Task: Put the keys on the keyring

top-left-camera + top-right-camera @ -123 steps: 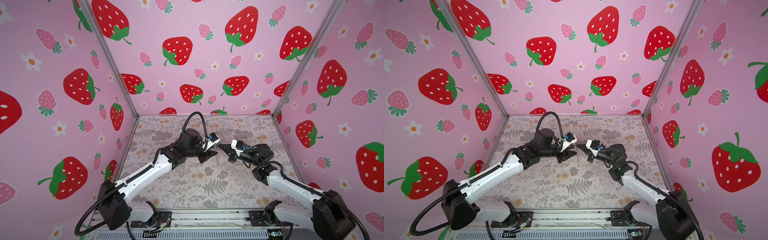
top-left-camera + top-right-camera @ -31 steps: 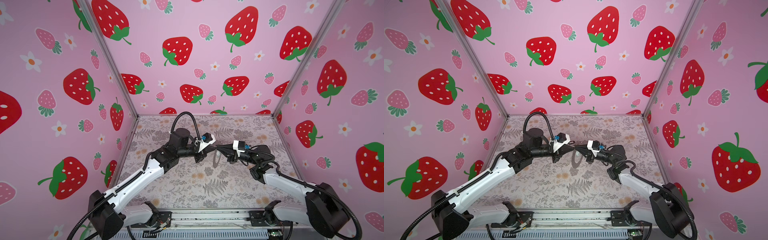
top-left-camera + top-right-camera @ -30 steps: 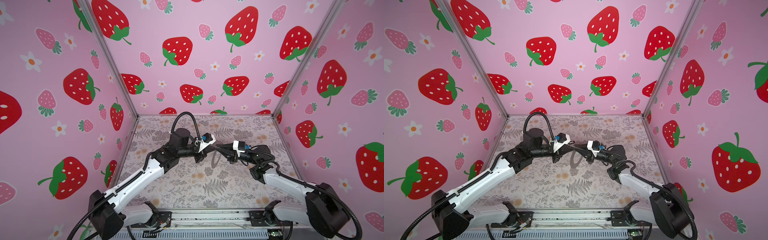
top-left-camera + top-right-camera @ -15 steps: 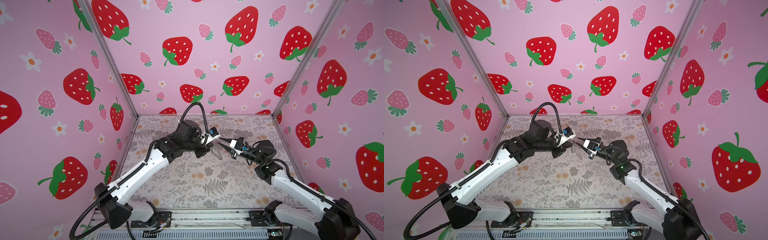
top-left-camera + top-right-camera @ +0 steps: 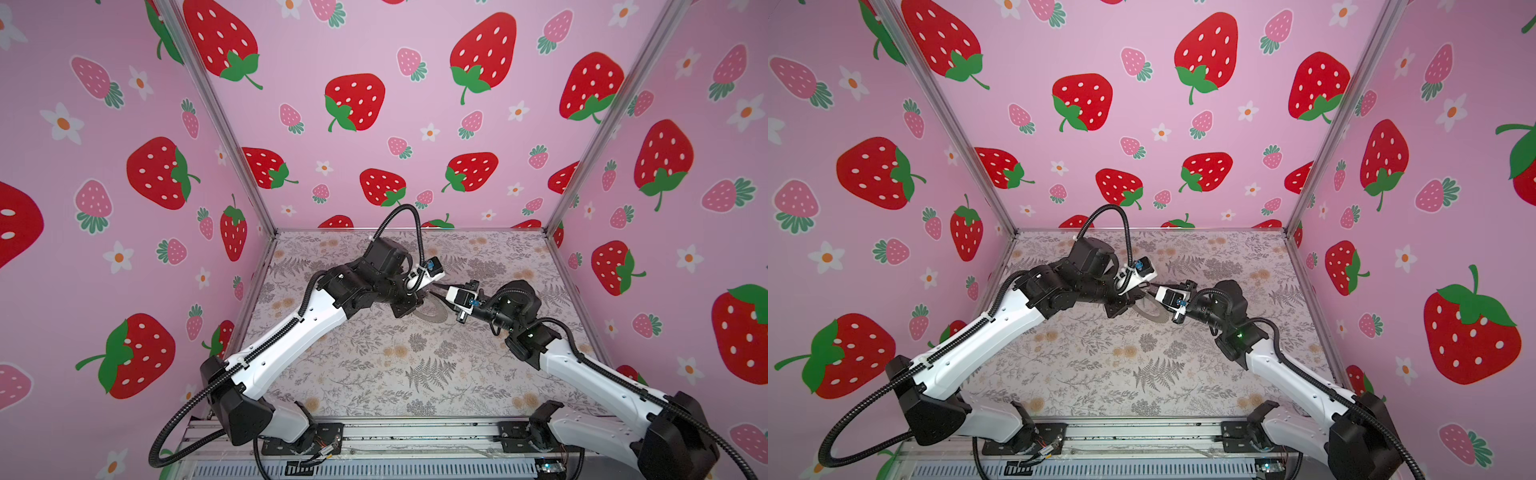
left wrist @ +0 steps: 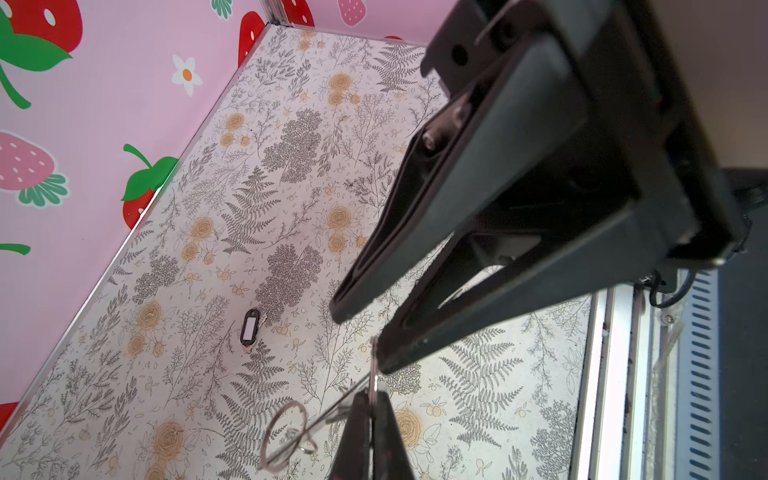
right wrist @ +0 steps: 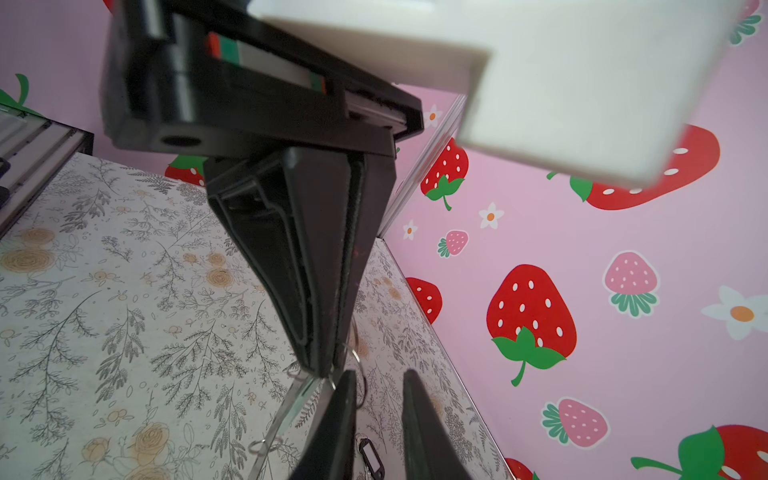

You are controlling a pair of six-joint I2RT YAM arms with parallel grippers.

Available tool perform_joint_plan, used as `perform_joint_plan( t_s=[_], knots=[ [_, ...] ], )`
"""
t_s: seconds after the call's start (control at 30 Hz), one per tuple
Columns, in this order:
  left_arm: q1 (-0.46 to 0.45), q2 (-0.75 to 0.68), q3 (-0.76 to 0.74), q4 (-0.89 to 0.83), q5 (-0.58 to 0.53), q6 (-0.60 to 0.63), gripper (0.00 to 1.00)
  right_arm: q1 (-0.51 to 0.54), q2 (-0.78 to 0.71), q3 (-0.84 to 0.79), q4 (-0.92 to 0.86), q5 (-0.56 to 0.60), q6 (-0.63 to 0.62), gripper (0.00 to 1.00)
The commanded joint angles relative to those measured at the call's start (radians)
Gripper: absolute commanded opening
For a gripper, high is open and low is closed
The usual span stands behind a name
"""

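Boxed in by pink strawberry walls (image 5: 374, 41), over a fern-and-flower table (image 5: 374, 374). Stretched in from either side with the left arm (image 5: 291, 345) and the right arm (image 5: 582, 370), white and black, tips meeting just past mid-table in both top views.

Clamps hard with the left claw (image 5: 420, 298) (image 5: 1139, 297) (image 7: 320, 368): fingers (image 7: 316, 291) pressed together in the right wrist view, pinching the rim of the keyring (image 5: 434, 312) (image 5: 1152, 313). Holds that keyring (image 7: 286, 415) below the tips, flat and silvery, tilted, close to edge-on for both wrist cameras. Shows small wire loops (image 6: 286, 432) at its rim in the left wrist view.

Hovers right there with the right claw (image 5: 434, 293) (image 5: 1152, 287) (image 7: 378, 374), tips just beside the left claw's and beside the ring. Parted, with a plain gap between its two fingers (image 7: 419, 424) in the right wrist view. Cannot tell of any grip on the ring from here.

Down on the table, apart from both claws, a black-rimmed, white-centred key tag (image 6: 250, 328) (image 7: 371, 457), lying flat.
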Motion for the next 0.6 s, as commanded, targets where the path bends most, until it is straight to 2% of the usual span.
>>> perform_joint_plan(
  t_s=[0.0, 0.2, 0.57],
  knots=[
    [-0.013, -0.003, 0.053, -0.012, 0.017, 0.013, 0.00, 0.007, 0.009, 0.032, -0.006, 0.010, -0.015, 0.21],
    [-0.017, -0.003, 0.049, 0.001, 0.031, 0.013, 0.00, 0.013, 0.019, 0.039, -0.020, 0.018, -0.015, 0.19],
    [-0.026, -0.018, 0.026, 0.030, 0.053, 0.041, 0.00, 0.013, 0.019, 0.041, -0.046, 0.043, -0.018, 0.02]
  ],
)
